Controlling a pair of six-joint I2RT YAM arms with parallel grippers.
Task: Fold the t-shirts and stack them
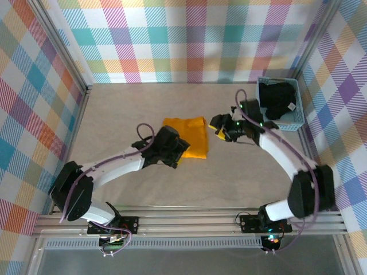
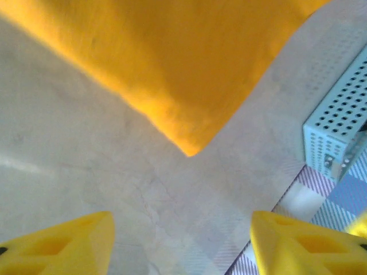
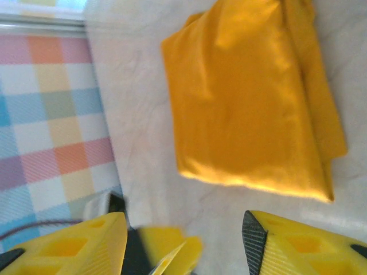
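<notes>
The mustard-orange folded cloth t-shirt [image 1: 186, 136] lies flat mid-table. My left gripper [image 2: 180, 246] is spread wide and empty, just off the shirt's near corner. My right gripper [image 3: 183, 246] is likewise wide apart, holding nothing, beside the shirt's right edge. Farther right, the black cloth t-shirt [image 1: 274, 100] sits bunched inside the light-blue perforated plastic basket [image 1: 285, 126] at the far corner.
</notes>
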